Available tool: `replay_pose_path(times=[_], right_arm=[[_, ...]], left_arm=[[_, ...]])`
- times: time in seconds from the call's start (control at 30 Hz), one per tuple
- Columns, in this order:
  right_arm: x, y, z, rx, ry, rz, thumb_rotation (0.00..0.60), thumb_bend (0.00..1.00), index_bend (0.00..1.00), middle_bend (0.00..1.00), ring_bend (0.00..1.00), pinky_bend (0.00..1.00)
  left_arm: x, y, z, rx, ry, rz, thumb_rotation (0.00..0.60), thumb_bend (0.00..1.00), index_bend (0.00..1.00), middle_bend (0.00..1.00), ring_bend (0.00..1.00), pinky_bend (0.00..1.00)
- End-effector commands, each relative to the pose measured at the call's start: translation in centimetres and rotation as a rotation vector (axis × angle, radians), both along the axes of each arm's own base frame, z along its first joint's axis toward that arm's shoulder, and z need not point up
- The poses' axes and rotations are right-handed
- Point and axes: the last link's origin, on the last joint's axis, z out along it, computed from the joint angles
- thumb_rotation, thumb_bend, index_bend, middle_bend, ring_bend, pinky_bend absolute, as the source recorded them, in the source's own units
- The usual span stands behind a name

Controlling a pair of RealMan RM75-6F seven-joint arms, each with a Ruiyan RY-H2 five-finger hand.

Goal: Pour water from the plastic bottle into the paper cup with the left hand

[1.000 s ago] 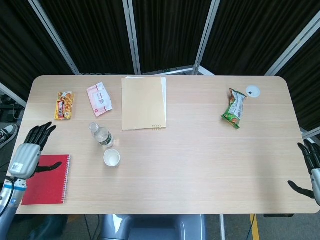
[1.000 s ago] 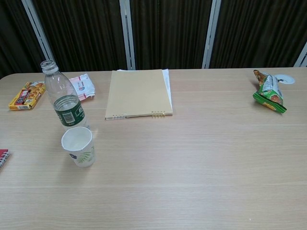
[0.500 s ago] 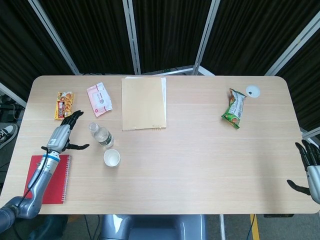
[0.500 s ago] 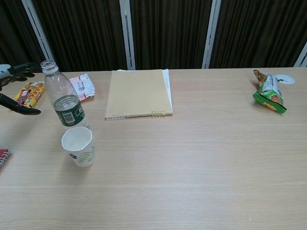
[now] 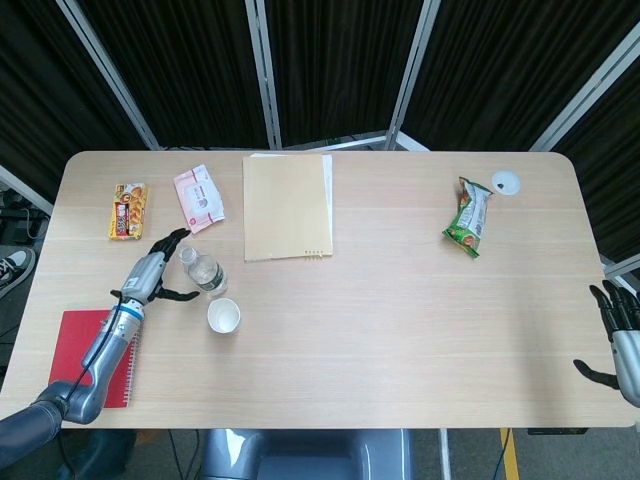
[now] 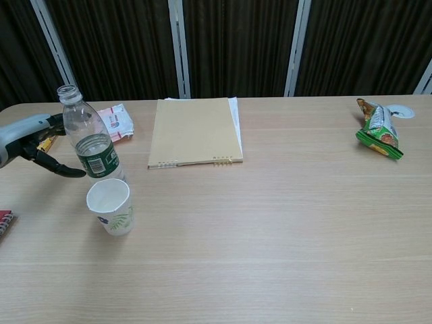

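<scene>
An uncapped clear plastic bottle (image 5: 203,271) (image 6: 90,140) with a green label stands upright at the table's left. A white paper cup (image 5: 224,316) (image 6: 111,205) with a leaf print stands just in front of it, upright. My left hand (image 5: 155,272) (image 6: 35,142) is open right beside the bottle's left side, thumb and fingers spread toward it; no grip shows. My right hand (image 5: 618,335) hangs open off the table's right edge, far from both.
A red notebook (image 5: 92,358) lies under my left forearm. A snack bar (image 5: 127,210), a pink tissue pack (image 5: 198,197) and a tan notebook (image 5: 285,205) lie behind the bottle. A green snack bag (image 5: 468,217) and a white disc (image 5: 505,182) sit far right.
My left hand has swept from the table's left edge over the red notebook up to the bottle's left side. Bottle, cup and right hand have stayed put.
</scene>
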Motion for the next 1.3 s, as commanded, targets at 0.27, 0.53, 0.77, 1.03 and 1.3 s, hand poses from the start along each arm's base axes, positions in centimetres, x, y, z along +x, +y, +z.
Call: replay_pose_path(times=[0.27, 0.53, 0.77, 1.03, 1.3], right_arm=[[-0.4, -0.3, -0.3, 0.005, 0.009, -0.021, 0.6, 0.0, 0.0, 0.0, 0.0, 0.0], [-0.3, -0.3, -0.4, 0.005, 0.007, -0.018, 0.6, 0.0, 0.0, 0.0, 0.0, 0.0], [-0.3, -0.3, -0.5, 0.009, 0.006, -0.022, 0.6, 0.0, 0.0, 0.0, 0.0, 0.0], [-0.2, -0.4, -0.5, 0.009, 0.004, -0.02, 0.6, 0.0, 0.0, 0.0, 0.0, 0.0], [-0.3, -0.5, -0.7, 0.018, 0.003, -0.025, 0.6, 0.0, 0.0, 0.0, 0.0, 0.0]], left_arm=[[1.7, 1.3, -1.6, -0.06, -0.016, -0.032, 0.6, 0.0, 0.0, 0.0, 0.0, 0.01], [1.9, 1.7, -2.2, -0.075, -0.048, -0.019, 0.6, 0.0, 0.0, 0.0, 0.0, 0.01], [2.0, 2.2, -2.5, -0.081, -0.101, 0.01, 0.6, 0.0, 0.0, 0.0, 0.0, 0.01], [2.2, 2.6, -3.4, -0.122, -0.194, 0.059, 0.6, 0.01, 0.02, 0.0, 0.0, 0.03], [2.4, 2.9, -4.0, -0.138, -0.247, 0.083, 0.6, 0.11, 0.21, 0.1, 0.02, 0.06]])
